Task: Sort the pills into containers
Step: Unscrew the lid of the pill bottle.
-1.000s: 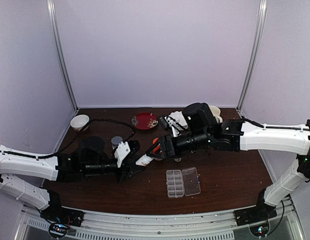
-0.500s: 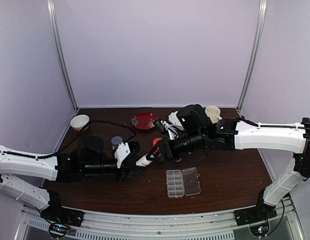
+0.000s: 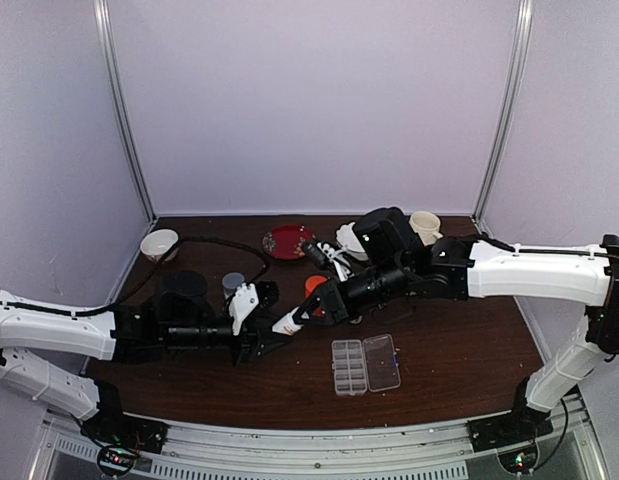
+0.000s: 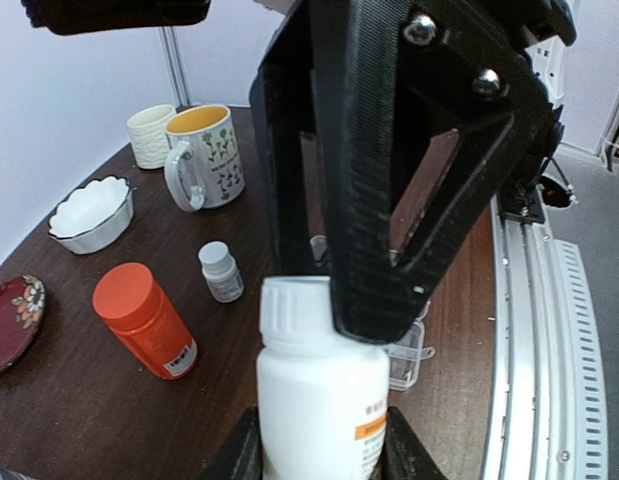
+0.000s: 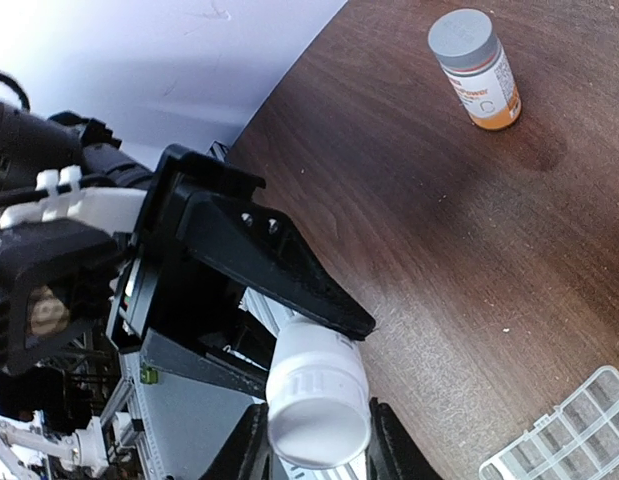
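Held bottle point(image 3: 287, 322) mid-frame in left gripper point(image 3: 269, 335), axis aimed up-right into right gripper point(image 3: 307, 312) pinched on its cap point(image 5: 317, 395); found pill box point(image 3: 348, 366) open at lower right, nearer right arm; saw no pills.

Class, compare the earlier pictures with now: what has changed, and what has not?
The right gripper stayed at the cap of the white bottle, and closed around it. The left gripper kept holding the white bottle; the pill box stayed put.
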